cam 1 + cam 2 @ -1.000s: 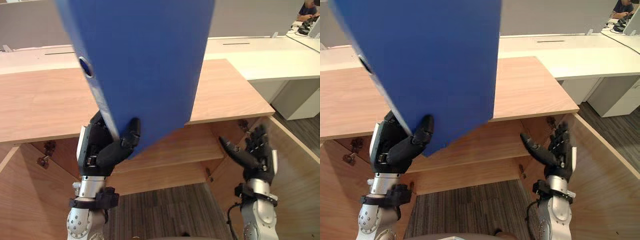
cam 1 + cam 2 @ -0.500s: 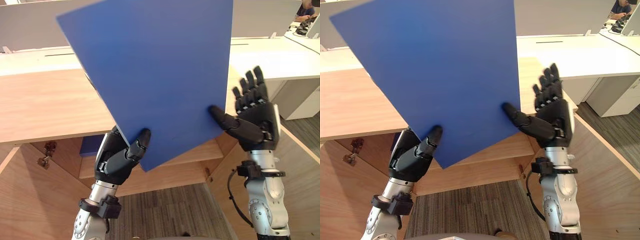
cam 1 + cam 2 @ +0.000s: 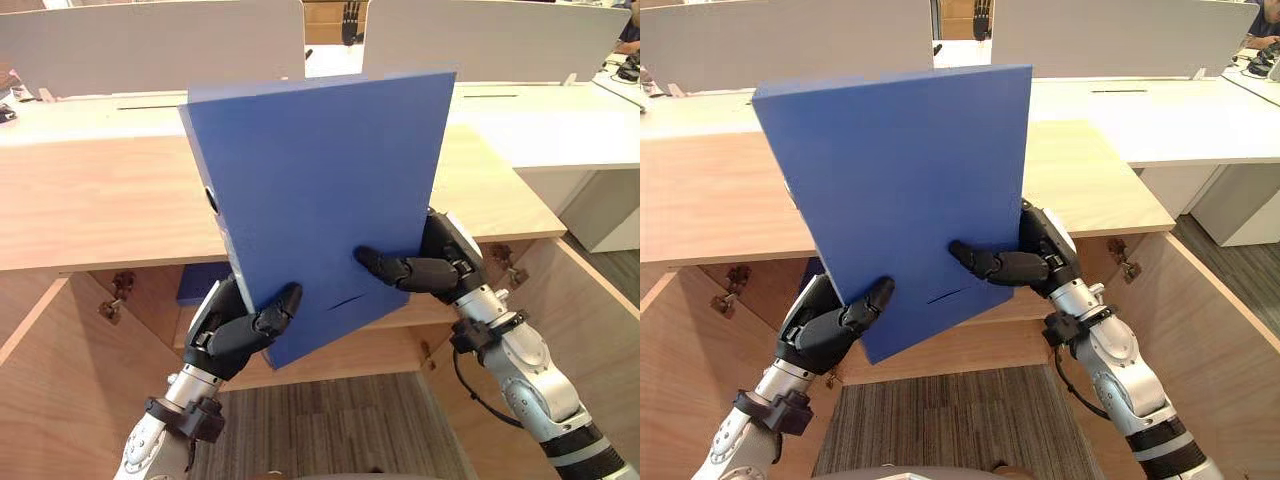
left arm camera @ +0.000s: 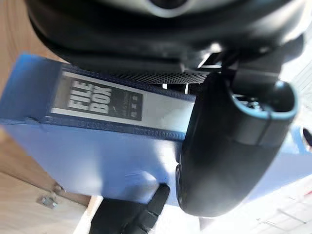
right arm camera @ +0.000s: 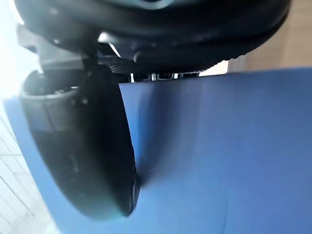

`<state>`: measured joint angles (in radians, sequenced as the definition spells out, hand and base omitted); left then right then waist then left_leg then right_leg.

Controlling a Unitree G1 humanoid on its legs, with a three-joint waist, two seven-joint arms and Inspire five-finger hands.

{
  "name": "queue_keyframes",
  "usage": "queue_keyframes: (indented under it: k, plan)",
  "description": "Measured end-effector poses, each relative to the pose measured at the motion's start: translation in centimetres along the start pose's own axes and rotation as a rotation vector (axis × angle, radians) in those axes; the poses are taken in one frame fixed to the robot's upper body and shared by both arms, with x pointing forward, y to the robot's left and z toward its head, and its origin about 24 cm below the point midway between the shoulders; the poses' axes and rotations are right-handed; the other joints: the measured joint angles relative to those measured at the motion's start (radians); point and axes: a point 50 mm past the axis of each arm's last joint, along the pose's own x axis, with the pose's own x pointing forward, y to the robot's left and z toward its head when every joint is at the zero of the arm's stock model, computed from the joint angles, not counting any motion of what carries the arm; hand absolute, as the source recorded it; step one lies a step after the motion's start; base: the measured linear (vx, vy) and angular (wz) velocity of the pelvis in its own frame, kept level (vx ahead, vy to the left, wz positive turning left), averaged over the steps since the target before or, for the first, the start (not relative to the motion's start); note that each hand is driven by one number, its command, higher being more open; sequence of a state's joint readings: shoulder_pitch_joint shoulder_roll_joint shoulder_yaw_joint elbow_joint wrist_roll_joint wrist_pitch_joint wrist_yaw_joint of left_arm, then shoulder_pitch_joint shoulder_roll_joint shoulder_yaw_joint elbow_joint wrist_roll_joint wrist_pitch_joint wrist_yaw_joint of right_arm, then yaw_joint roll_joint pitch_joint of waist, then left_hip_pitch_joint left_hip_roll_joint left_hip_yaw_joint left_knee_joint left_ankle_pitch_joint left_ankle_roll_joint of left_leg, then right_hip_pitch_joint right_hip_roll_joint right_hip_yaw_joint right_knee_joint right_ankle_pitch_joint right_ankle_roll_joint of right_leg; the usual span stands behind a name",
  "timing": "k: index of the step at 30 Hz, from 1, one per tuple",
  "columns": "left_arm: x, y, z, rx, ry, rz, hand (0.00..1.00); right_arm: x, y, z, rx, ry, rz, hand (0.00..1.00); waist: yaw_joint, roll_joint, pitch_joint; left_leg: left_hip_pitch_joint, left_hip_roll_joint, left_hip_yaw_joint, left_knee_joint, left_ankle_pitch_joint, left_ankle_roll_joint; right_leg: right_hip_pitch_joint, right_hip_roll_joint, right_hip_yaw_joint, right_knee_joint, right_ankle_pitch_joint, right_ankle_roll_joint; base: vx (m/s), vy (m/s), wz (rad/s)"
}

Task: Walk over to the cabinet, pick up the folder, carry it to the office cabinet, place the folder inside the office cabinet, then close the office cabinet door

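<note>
Wooden office cabinet (image 3: 100, 205) stands open ahead; right hand (image 3: 432, 268) has joined left hand (image 3: 232, 328), both clamped thumb-over-front on blue box-file folder (image 3: 320, 190), ready for shelving.

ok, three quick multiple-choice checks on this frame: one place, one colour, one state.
1. Where is the folder relative to the office cabinet?
A. On the shelf inside
B. Flat on its top
C. Held up in the air in front of it

2. What colour is the folder's face?
A. Blue
B. Red
C. Green

3. What is the right hand doing?
A. Hanging open, clear of the folder
B. Shut on the folder's edge, thumb across its face
C. Pressing flat on the cabinet top

Answers:
1. C: the left hand and the right hand hold it up, tilted, in front of the open cabinet.
2. A: its broad face is plain blue.
3. B: the thumb lies across the face, with the rest of the hand behind the edge.
</note>
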<state>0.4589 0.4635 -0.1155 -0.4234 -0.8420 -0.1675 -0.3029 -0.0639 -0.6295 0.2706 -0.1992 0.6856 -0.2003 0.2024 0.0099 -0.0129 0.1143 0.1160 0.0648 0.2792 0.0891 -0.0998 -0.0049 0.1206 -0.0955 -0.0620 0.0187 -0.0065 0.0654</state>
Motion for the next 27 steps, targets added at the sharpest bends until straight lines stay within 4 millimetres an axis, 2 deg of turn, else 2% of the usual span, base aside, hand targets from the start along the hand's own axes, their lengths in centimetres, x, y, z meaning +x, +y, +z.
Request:
queue_keyframes:
  k: [2, 3, 10, 14, 18, 23, 27]
  plan:
    - [0.0, 0.2, 0.0, 0.029, 0.003, 0.016, 0.0, 0.3, 0.3, 0.0, 0.017, -0.017, 0.002, 0.0, 0.001, 0.0, 0.0, -0.007, -0.001, -0.012, -0.002, 0.001, 0.001, 0.0, -0.001, -0.01, -0.002, 0.0, 0.0, -0.03, -0.019, 0.16]
    - [0.0, 0.1, -0.1, 0.049, -0.008, 0.026, 1.0, 0.5, 0.8, -0.2, 0.052, -0.043, -0.005, 0.0, 0.001, 0.0, 0.0, -0.013, -0.004, -0.022, -0.004, 0.004, 0.003, -0.002, -0.003, -0.019, -0.003, 0.0, 0.0, -0.02, -0.02, 0.22]
    - [0.4, 0.1, 1.2, 0.183, -0.241, 0.251, 1.0, 2.2, 3.3, -0.6, 0.108, -0.159, -0.101, 0.0, 0.029, 0.006, -0.003, -0.029, -0.012, -0.047, -0.015, 0.022, 0.008, -0.014, -0.009, -0.045, -0.003, 0.0, 0.0, 0.0, -0.007, 0.12]
    - [-0.1, 0.6, 1.3, 0.248, -0.296, 0.441, 1.0, 2.8, 4.3, -0.7, 0.11, -0.185, -0.15, 0.0, 0.038, 0.006, -0.003, -0.037, -0.015, -0.078, -0.018, 0.028, 0.014, -0.008, -0.016, -0.061, -0.001, 0.0, 0.0, -0.01, -0.003, 0.23]
    - [-1.2, 1.7, 1.1, 0.296, -0.292, 0.58, 1.0, 2.9, 4.4, -0.7, 0.081, -0.181, -0.17, 0.0, 0.051, 0.006, -0.003, -0.037, -0.02, -0.097, -0.031, 0.032, 0.016, 0.001, -0.02, -0.076, 0.0, 0.0, 0.0, -0.02, 0.006, 0.17]
    - [-2.9, 3.2, -0.3, 0.279, -0.242, 0.719, 1.0, 2.8, 4.2, -0.6, 0.027, -0.175, -0.183, 0.0, 0.059, 0.007, -0.003, -0.036, -0.029, -0.122, -0.052, 0.047, 0.017, 0.0, -0.025, -0.086, 0.001, 0.0, 0.0, 0.0, 0.002, 0.16]
    - [-4.9, 5.3, -3.3, 0.285, -0.091, 0.854, 1.0, 2.7, 4.0, -0.5, 0.013, -0.176, -0.186, 0.0, 0.059, 0.009, -0.002, -0.037, -0.03, -0.127, -0.052, 0.047, 0.017, 0.0, -0.025, -0.086, 0.001, 0.0, 0.0, 0.0, -0.002, 0.04]
